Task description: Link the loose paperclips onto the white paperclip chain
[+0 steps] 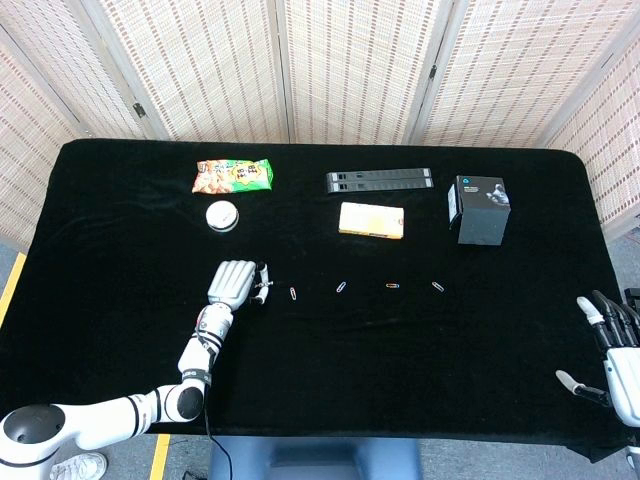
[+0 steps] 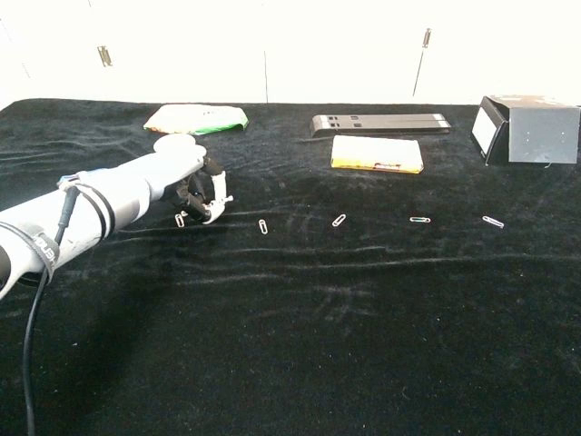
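Left hand low at the row of clips, right hand idle at the table edge.
Head view: left hand (image 1: 233, 283) palm down on black table (image 1: 120, 230), fingers curled beside loose paperclips (image 1: 293, 293); grip cannot tell. Right hand (image 1: 612, 350) spread, empty. Chest view: left hand (image 2: 195, 186) fingertips touching white paperclip (image 2: 181, 219); other clips (image 2: 339, 220) well apart rightward.

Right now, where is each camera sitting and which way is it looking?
Head view: up high, looking steeply down on the whole black table; shows the left hand with its arm, and the right hand at the table's edge.
Chest view: lower, looking forward across the table toward the wall; shows only the left arm and hand.
Both share: the left hand by the paperclips, the snack bag, yellow pack and black box.
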Available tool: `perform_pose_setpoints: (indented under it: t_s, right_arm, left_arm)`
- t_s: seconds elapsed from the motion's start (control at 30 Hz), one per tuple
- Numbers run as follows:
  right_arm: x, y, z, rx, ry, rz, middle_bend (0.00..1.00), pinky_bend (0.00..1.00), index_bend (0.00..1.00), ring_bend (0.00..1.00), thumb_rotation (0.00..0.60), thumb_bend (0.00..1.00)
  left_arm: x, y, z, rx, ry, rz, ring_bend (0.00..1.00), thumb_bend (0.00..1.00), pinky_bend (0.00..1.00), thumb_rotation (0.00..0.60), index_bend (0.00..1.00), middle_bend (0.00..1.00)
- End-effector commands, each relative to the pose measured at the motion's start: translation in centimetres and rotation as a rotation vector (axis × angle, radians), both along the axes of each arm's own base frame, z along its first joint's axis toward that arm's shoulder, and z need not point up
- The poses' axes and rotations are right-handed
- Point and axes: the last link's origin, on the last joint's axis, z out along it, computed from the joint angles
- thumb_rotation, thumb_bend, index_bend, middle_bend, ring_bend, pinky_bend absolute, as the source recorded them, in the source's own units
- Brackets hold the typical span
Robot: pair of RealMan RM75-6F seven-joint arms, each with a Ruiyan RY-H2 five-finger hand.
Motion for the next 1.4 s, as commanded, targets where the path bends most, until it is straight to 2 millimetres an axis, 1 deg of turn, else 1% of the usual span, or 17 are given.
perform_pose_setpoints:
  t_s: [0.03,0.37,0.53,0.7,0.83,1.0,1.13,1.27,1.4]
  right_arm:
    - [0.0,0.0,0.0,-0.001,0.001,-0.001,0.00,0.00,0.00,0.00,0.592,0.00]
    - [-0.1,-0.3,-0.1,0.005,0.003,-0.009,0.00,0.00,0.00,0.00,0.591,0.00]
    - [-0.1,-0.4,-0.2,0.009,0.002,-0.009,0.00,0.00,0.00,0.00,0.590,0.00]
    - [0.2,-0.4,0.1,0.013,-0.013,0.011,0.00,0.00,0.00,0.00,0.592,0.00]
    - [0.3,0.1,0.9,-0.003,-0.040,0.032,0.00,0.00,0.00,0.00,0.591,0.00]
    - [0.2,1.3,2.2,-0.032,-0.088,0.073,0.00,0.00,0.00,0.00,0.590,0.00]
    - [0.0,2.7,3.5,-0.067,-0.130,0.111,0.00,0.00,0.00,0.00,0.592,0.00]
    - [-0.3,4.2,4.4,-0.100,-0.158,0.139,0.00,0.00,0.00,0.00,0.592,0.00]
    - [-0.8,5.1,4.9,-0.119,-0.169,0.137,0.00,0.00,0.00,0.00,0.593,0.00]
  left_arm:
    - [-0.2,0.0,-0.1,-0.004,0.001,0.006,1.00,0.66,1.00,0.600,0.78,1.00]
    - [-0.5,0.3,0.0,-0.001,0.000,0.009,1.00,0.66,1.00,0.600,0.78,1.00]
    - [0.0,-0.1,0.5,0.010,-0.009,-0.013,1.00,0.66,1.00,0.600,0.78,1.00]
    - [1.0,-2.1,1.2,0.015,-0.019,-0.050,1.00,0.66,1.00,0.600,0.78,1.00]
    - [1.9,-4.4,1.0,0.009,-0.005,-0.082,1.00,0.66,1.00,0.600,0.78,1.00]
    - [3.8,-7.1,-0.2,0.002,0.011,-0.129,1.00,0.66,1.00,0.600,0.78,1.00]
    - [5.6,-9.0,-1.9,-0.008,0.037,-0.174,1.00,0.66,1.00,0.600,0.78,1.00]
    - [6.6,-9.8,-3.5,-0.013,0.067,-0.198,1.00,0.66,1.00,0.600,0.78,1.00]
    - [7.3,-10.0,-4.9,-0.023,0.084,-0.220,1.00,0.66,1.00,0.600,0.78,1.00]
